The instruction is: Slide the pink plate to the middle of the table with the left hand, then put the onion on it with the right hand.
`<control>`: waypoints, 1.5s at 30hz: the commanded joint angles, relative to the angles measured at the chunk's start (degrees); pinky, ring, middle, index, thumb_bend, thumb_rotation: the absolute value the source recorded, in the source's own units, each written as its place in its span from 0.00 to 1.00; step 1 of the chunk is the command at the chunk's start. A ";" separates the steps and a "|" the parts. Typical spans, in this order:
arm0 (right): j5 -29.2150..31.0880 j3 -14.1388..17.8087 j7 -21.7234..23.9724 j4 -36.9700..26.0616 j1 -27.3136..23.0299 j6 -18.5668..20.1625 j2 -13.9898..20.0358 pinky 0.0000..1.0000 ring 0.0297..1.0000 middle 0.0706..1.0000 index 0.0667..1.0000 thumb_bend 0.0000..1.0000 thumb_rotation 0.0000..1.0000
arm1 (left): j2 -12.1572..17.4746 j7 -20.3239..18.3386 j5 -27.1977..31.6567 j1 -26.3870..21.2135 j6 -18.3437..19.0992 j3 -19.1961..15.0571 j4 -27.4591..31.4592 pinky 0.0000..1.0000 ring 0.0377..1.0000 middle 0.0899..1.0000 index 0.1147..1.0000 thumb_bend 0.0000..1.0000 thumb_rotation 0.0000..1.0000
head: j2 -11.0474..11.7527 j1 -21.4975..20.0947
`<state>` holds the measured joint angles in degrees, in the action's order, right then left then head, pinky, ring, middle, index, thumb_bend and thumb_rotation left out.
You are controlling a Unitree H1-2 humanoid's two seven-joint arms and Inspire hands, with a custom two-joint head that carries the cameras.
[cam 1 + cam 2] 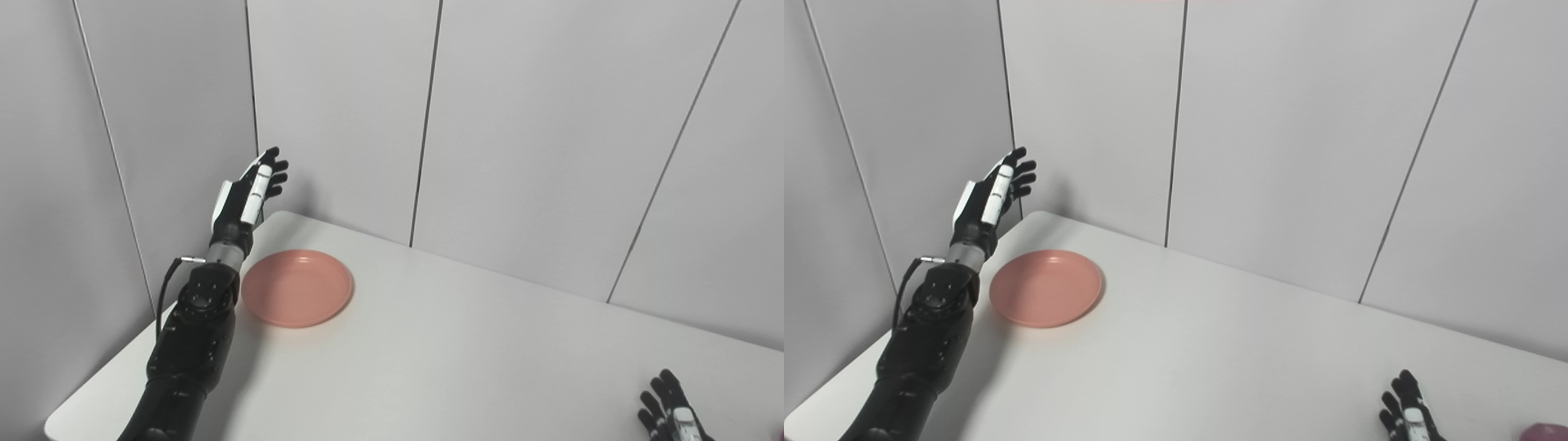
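The pink plate [297,287] lies flat on the white table [465,355] near its far left corner, with nothing on it. My left hand [250,193] is raised above the table's left rim, just left of and behind the plate, fingers spread and open, not touching it. My right hand [1409,413] rests low at the bottom right, fingers apart, holding nothing. A purple-pink rounded thing, likely the onion [1546,432], peeks in at the bottom right corner of the right eye view, just right of that hand.
Grey wall panels [551,122] close off the back and left sides of the table. The table's left corner and front-left edge [61,422] lie beside my left arm.
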<state>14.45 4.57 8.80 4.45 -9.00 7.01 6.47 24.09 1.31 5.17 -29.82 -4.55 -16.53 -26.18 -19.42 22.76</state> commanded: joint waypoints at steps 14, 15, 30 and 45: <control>-0.24 0.05 -0.57 -2.93 -1.34 0.86 -0.12 0.94 0.94 0.94 0.95 0.53 0.76 | 5.52 -0.96 -0.34 -4.70 -6.64 0.28 -7.52 0.87 0.87 0.88 0.87 0.57 1.00 | 0.45 0.81; -0.23 -0.09 -0.38 -2.99 -1.29 0.64 -0.01 0.94 0.94 0.95 0.95 0.53 0.77 | 5.76 -1.13 -0.16 -4.83 -7.01 0.31 -8.42 0.87 0.87 0.87 0.87 0.57 1.00 | 0.49 0.86; 0.14 0.13 -0.74 -4.57 -0.93 2.05 -0.17 0.94 0.94 0.95 0.95 0.53 0.76 | 6.26 -1.57 -0.65 -3.73 -8.79 2.04 -16.36 0.87 0.86 0.87 0.87 0.57 1.00 | 0.02 1.00; -0.33 0.02 -1.08 -5.51 -0.43 2.36 -0.17 0.93 0.94 0.94 0.94 0.55 0.75 | 5.04 -1.62 -0.89 -1.80 -11.14 3.68 -19.22 0.85 0.84 0.85 0.84 0.53 1.00 | -0.36 0.84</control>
<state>14.22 4.38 7.88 1.11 -8.14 9.42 6.23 27.96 -0.03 4.38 -29.14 -13.14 -13.09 -45.81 -19.69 23.73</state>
